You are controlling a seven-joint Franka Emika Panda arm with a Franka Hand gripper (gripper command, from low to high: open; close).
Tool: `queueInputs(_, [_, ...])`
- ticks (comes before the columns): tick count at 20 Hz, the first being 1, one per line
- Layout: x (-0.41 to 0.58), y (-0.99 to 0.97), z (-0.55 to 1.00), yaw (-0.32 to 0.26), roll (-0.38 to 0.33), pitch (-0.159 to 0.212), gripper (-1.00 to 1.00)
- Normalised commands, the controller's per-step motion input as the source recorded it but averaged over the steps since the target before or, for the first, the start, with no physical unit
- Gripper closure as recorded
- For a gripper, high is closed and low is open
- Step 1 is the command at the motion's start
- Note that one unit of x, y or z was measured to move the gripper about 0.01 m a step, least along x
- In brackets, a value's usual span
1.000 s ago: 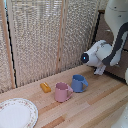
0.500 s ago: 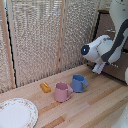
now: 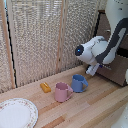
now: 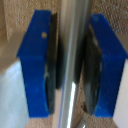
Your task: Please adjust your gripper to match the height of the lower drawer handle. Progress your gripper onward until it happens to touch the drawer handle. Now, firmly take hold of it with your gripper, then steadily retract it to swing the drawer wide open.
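Note:
In the wrist view the silver drawer handle (image 4: 75, 60) runs straight between my gripper's (image 4: 72, 62) two blue fingers (image 4: 35, 55), whose dark pads press close on both sides of it. In the exterior view the gripper (image 3: 93, 70) tips the glossy white arm at the front of the dark brown drawer (image 3: 116, 74) on the exterior view's right. The gripper is shut on the handle. From the exterior view the handle is mostly hidden behind the gripper.
On the wooden tabletop (image 3: 90, 107) stand a pink mug (image 3: 62, 92) and a blue mug (image 3: 78, 83), with a small orange block (image 3: 45, 87) beside them. A patterned plate (image 3: 15, 112) lies at the front left. A wicker screen (image 3: 40, 40) stands behind.
The gripper and forearm have shifted a little toward the exterior view's left, away from the cabinet, with the drawer front following.

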Motion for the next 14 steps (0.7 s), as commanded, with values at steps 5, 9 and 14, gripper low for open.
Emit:
queueInputs(5, [0.046, 0.96, -0.08, 0.000, -0.002, 0.036, 1.00])
queueInputs(9, [0.099, 0.29, -0.01, 0.004, 0.002, 0.018, -1.00])
queueInputs(14, [0.207, 0.01, 0.43, -0.007, 0.009, -0.069, -1.00])
